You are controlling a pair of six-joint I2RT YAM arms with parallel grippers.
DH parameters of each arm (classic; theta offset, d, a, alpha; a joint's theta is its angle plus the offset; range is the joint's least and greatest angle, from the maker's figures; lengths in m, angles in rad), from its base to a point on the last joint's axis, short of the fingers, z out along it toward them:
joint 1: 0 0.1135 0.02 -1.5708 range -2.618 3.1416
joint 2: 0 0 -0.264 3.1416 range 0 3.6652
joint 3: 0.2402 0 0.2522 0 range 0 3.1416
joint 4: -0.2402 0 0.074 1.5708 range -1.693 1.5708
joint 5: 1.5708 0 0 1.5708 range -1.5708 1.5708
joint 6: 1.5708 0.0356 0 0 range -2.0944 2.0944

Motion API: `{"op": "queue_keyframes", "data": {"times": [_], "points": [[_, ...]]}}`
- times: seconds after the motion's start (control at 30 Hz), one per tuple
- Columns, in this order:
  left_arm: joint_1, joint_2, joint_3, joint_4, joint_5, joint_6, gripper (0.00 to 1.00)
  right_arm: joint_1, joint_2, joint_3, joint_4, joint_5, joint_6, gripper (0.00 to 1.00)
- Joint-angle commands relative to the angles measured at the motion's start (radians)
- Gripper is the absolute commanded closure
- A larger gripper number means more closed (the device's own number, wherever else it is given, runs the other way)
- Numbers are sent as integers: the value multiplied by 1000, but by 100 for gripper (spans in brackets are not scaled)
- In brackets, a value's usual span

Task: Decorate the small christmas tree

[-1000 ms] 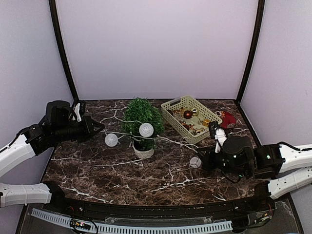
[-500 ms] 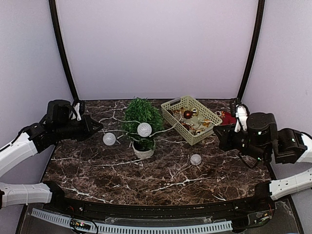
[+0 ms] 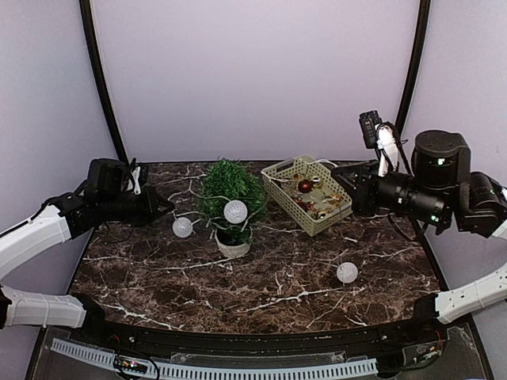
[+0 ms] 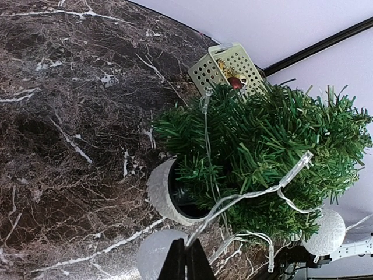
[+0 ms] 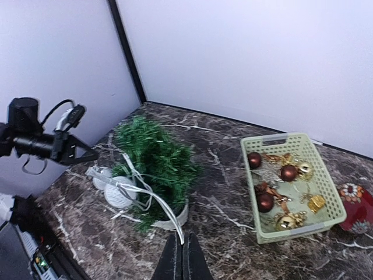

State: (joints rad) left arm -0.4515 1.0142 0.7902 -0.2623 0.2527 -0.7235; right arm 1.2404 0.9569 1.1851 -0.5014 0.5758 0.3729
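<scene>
Two shut tools pinch a globe-light string (image 3: 235, 210) draped over the small christmas tree (image 3: 230, 190), left tool (image 3: 162, 210) nearer than right tool (image 3: 342, 176).

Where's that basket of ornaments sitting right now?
In the top view, the basket sits at the back right, just right of the small christmas tree.

A lab test booth: plain walls (image 3: 253, 79), black posts (image 3: 101, 87), marbled table (image 3: 261, 277).
</scene>
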Motion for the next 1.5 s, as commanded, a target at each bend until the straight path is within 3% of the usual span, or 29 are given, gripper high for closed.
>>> {"op": "queue_keyframes", "data": {"times": [0.0, 0.2, 0.4, 0.63, 0.8, 1.0, 1.07, 1.17, 1.3, 1.47], "points": [[12, 23, 39, 5, 40, 55, 100, -7, 5, 81, 24, -270, -108, 100], [17, 52, 44, 4, 66, 75, 100, -6, 124, 228, 7, -546, -139, 100], [20, 52, 66, 6, 80, 94, 100, -7, 249, 347, 43, -618, -180, 100], [32, 64, 105, -11, 84, 124, 100, -7, 319, 423, 193, -451, -149, 100], [68, 128, 156, -20, 131, 142, 100, -14, 384, 543, 173, -268, -164, 100], [112, 235, 196, 1, 189, 199, 95, -33, 402, 624, 160, -226, -168, 100], [114, 266, 204, -3, 177, 228, 86, -34, 405, 644, 157, -218, -167, 100], [115, 272, 209, -8, 138, 280, 57, -38, 420, 682, 136, -203, -170, 100], [114, 227, 233, -63, 22, 371, 31, -42, 441, 711, 107, -166, -181, 100], [113, 105, 225, -86, -62, 505, 23, -45, 450, 716, 95, -133, -184, 100]]}}
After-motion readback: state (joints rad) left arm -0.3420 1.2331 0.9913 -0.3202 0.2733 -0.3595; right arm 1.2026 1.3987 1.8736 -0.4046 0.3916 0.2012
